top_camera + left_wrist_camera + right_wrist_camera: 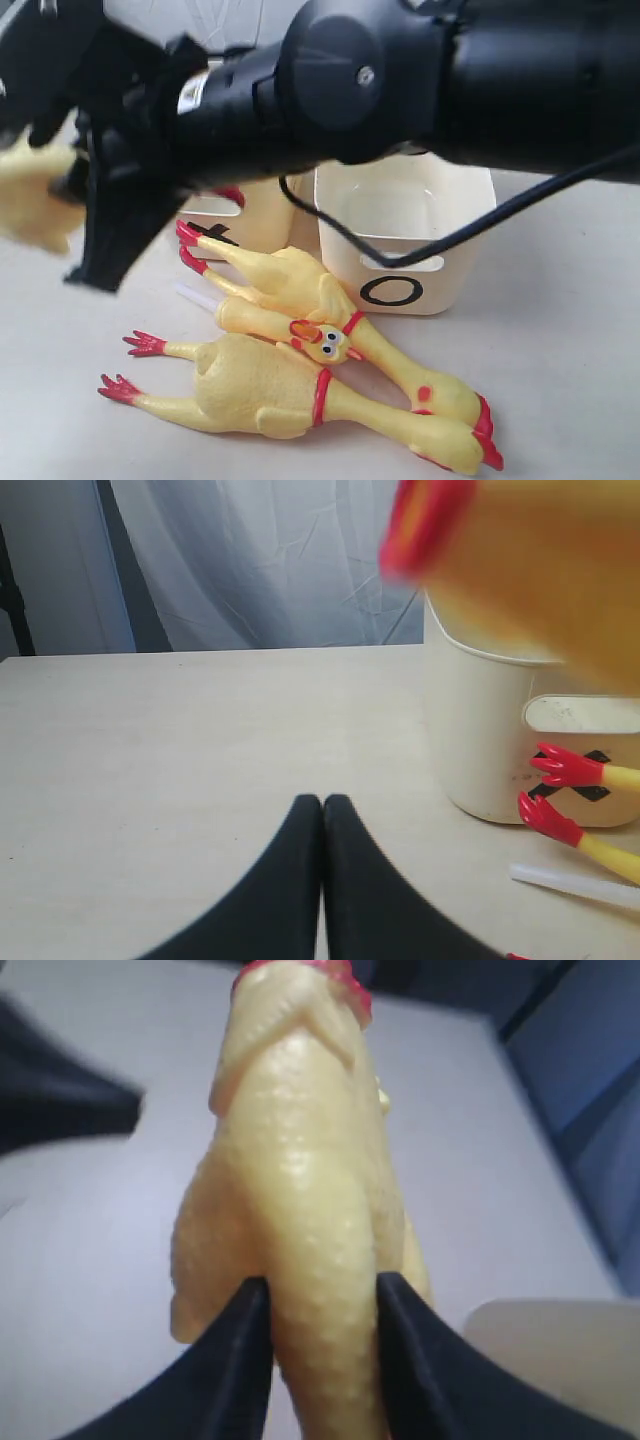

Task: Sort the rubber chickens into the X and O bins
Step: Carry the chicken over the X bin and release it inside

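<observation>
My right gripper (pixel 320 1290) is shut on a narrow part of a yellow rubber chicken (pixel 300 1160). In the exterior view the right arm reaches across to the far left, and this chicken (pixel 30 195) hangs blurred above the table. Three more chickens lie in front of the bins: a plump one (pixel 260 385) nearest, another (pixel 300 280) behind it, and a slimmer one (pixel 325 340) between them. The O bin (pixel 470 200) stands at centre right. The X bin (pixel 260 215) is mostly hidden behind the arm. My left gripper (pixel 322 802) is shut and holds nothing, well above the table, short of the X bin (pixel 480 740).
A clear thin tube (pixel 195 295) lies by the chickens' red feet (pixel 187 235). The right arm's black cable (pixel 420 250) droops across the O bin's front. White curtains (pixel 280 560) hang behind the table. A cream bin corner (pixel 560 1350) shows in the right wrist view.
</observation>
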Controlling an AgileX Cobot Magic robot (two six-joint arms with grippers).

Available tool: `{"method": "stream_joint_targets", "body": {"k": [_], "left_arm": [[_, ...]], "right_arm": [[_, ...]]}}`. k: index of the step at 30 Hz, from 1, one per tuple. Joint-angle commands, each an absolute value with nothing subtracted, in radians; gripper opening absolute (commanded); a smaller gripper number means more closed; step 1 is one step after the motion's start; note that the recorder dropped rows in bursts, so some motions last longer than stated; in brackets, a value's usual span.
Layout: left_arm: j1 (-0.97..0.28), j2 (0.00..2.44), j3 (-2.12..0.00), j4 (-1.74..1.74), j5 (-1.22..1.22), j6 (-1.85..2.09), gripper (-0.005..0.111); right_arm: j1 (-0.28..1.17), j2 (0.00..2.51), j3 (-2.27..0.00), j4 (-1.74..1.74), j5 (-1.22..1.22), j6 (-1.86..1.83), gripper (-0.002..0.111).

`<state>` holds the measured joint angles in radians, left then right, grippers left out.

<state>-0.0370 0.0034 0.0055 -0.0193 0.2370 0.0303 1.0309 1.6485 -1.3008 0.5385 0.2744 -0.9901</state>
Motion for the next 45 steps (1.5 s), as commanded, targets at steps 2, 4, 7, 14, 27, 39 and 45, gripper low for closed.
{"method": "stream_joint_targets", "body": {"k": [2,4,7,14,27,39,45], "left_arm": [[-0.041,0.000,0.000,-0.018,0.232,0.029,0.000],[-0.041,0.000,0.000,-0.018,0.232,0.029,0.000],[-0.041,0.000,0.000,-0.018,0.232,0.029,0.000],[-0.041,0.000,0.000,-0.018,0.232,0.029,0.000],[-0.041,0.000,0.000,-0.018,0.232,0.029,0.000],[-0.041,0.000,0.000,-0.018,0.232,0.029,0.000],[-0.041,0.000,0.000,-0.018,0.232,0.029,0.000]], "right_arm": [[1.029,1.593,-1.302,0.612,-0.263,-0.989,0.015],[1.028,1.603,-1.302,0.654,-0.467,-0.989,0.015],[1.023,1.636,-1.302,0.704,-0.710,-0.932,0.015],[0.933,1.763,-1.302,0.699,-0.825,-0.494,0.015],[0.827,2.038,-1.302,0.558,-0.848,-0.022,0.015],[0.827,2.084,-1.302,0.468,-0.836,0.111,0.056],[0.827,1.997,-1.302,0.411,-0.839,0.112,0.060]]}}
